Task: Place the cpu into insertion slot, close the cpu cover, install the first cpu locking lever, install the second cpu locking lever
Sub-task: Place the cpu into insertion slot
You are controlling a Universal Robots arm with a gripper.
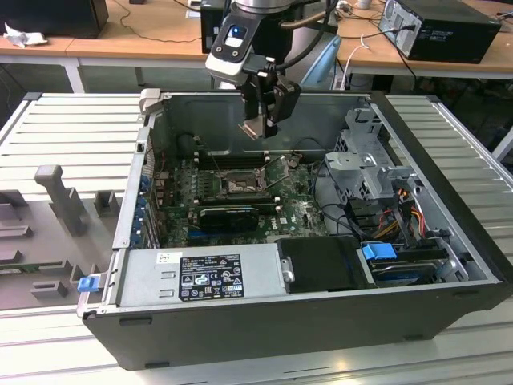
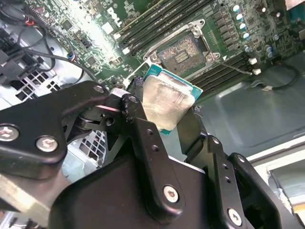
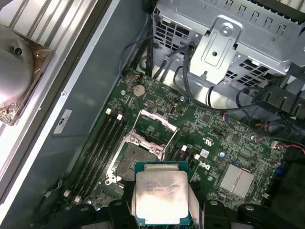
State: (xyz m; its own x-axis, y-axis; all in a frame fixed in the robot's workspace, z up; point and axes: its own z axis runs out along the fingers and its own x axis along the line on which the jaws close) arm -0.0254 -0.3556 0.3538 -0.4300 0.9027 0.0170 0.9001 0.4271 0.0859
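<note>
I hold the cpu, a small square chip with a pale silver top and green edge, in my gripper, which is shut on it. In the exterior view the gripper hangs above the motherboard inside the open computer case. The insertion slot lies bare and dark just beyond the chip. The second wrist view also shows the cpu and the insertion slot a short way apart. The cpu cover stands tilted open at the slot's right side in the exterior view.
Long black memory slots run beside the socket. A black expansion card lies in front of the insertion slot. A thin metal lever sticks out by the socket. A silver drive cage and cables fill the exterior view's right.
</note>
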